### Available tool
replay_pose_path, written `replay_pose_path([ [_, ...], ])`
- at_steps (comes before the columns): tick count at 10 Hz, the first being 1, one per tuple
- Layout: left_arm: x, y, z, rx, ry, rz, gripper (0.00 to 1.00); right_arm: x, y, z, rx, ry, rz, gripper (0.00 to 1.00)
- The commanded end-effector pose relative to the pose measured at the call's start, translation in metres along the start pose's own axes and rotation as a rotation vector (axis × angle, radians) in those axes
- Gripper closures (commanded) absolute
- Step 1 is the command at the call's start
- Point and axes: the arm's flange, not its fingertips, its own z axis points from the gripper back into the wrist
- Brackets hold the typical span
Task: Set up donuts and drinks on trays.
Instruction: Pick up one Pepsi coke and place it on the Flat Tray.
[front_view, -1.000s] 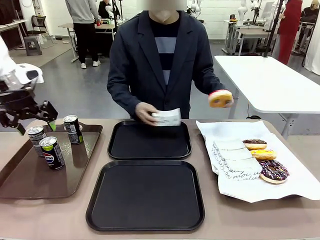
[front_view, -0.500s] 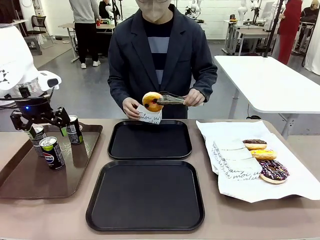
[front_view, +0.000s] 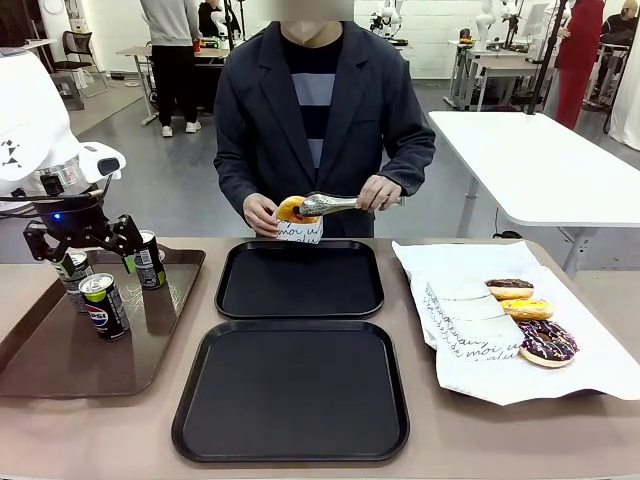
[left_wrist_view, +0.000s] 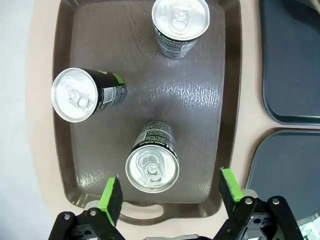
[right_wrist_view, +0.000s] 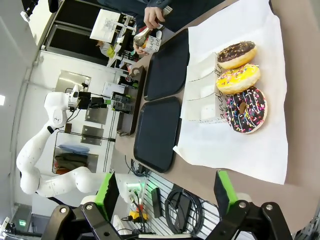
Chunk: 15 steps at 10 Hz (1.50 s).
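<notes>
Front view: one can (front_view: 103, 305) on the brown tray's (front_view: 60, 375) left side says Pepsi. Left claw (left_wrist_view: 170, 189) and right claw (right_wrist_view: 165, 189) are spread wide, empty.

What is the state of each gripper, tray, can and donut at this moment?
Cans: three, upright on the brown tray.
Left gripper: open, over the Cans.
Right gripper: open, holding nothing.
Black trays: both empty.
Donuts: three, lying on the white paper.
Fourth donut: gripped in the person's tongs, over a paper holder.
</notes>
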Motion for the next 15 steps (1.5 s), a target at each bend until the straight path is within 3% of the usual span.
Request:
replay_pose_path([
  [1, 0.002, 0.002, 0.001, -0.01, -0.02, 0.011, 0.0, 0.002, -0.001, 0.0, 0.021, -0.015, 0.015, 0.0],
  [3, 0.004, 0.0, -0.004, 0.024, -0.04, 0.001, 0.0, 0.002, -0.001, 0.0, 0.021, -0.015, 0.015, 0.0],
  [10, 0.006, 0.02, -0.033, 0.028, 0.032, 0.015, 0.0, 0.002, -0.001, 0.0, 0.021, -0.015, 0.015, 0.0],
  [15, 0.01, 0.016, -0.057, 0.048, 0.094, 0.01, 0.0, 0.002, -0.001, 0.0, 0.021, -0.015, 0.015, 0.0],
])
